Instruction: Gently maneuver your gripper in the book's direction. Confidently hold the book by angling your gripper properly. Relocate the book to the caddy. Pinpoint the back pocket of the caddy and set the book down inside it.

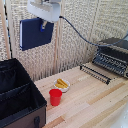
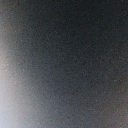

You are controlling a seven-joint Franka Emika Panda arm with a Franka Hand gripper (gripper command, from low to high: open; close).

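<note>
End effector (image 1: pixel 44 21): closed on the book (image 1: pixel 35 33), held high (edge pinched).
Caddy (image 1: pixel 20 100): set on the counter (image 1: pixel 95 105), at 7 o'clock of the book.

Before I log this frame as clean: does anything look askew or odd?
The thin navy-blue book hangs tilted in the air from the white gripper, above the black fabric caddy. The wrist view is a dark blur.
</note>
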